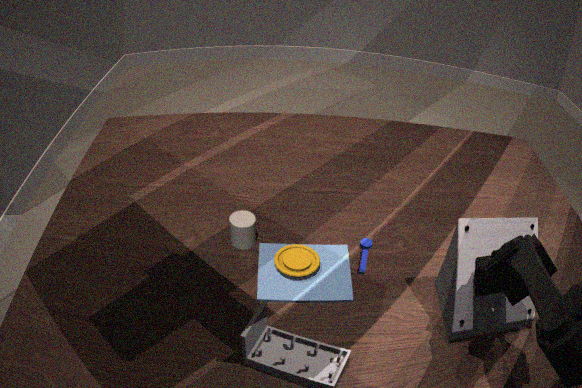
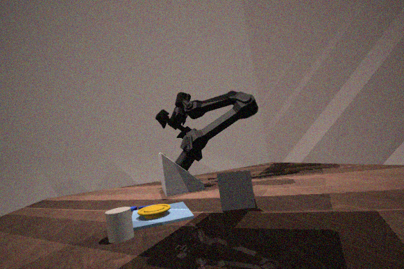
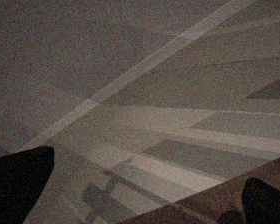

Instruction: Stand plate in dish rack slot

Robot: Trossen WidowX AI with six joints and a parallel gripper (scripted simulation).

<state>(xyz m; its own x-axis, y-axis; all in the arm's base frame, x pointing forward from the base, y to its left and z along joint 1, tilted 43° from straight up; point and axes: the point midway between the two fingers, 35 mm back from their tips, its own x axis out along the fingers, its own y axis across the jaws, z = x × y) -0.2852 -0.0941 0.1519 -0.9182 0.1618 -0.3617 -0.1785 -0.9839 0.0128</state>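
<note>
The yellow plate (image 1: 297, 261) (image 2: 154, 210) lies flat on a light blue board (image 1: 276, 290) (image 2: 181, 216). The grey dish rack (image 1: 291, 372) (image 2: 237, 191) stands near the front edge of the top view, with rows of small dark pegs and a tall panel at its left end. In the exterior view that panel hides the rest of it. My gripper (image 2: 171, 127) (image 3: 149, 173) is open and empty, high above the table and well away from the plate. In the top view its fingers cannot be made out clearly.
A pale cylinder (image 1: 243, 231) (image 2: 120, 225) stands beside the board's back left corner. A blue spoon-like object (image 1: 364, 256) lies right of the board. A large white wedge-shaped block (image 1: 486, 231) (image 2: 178, 180) stands farther right, partly hidden by the arm in the top view.
</note>
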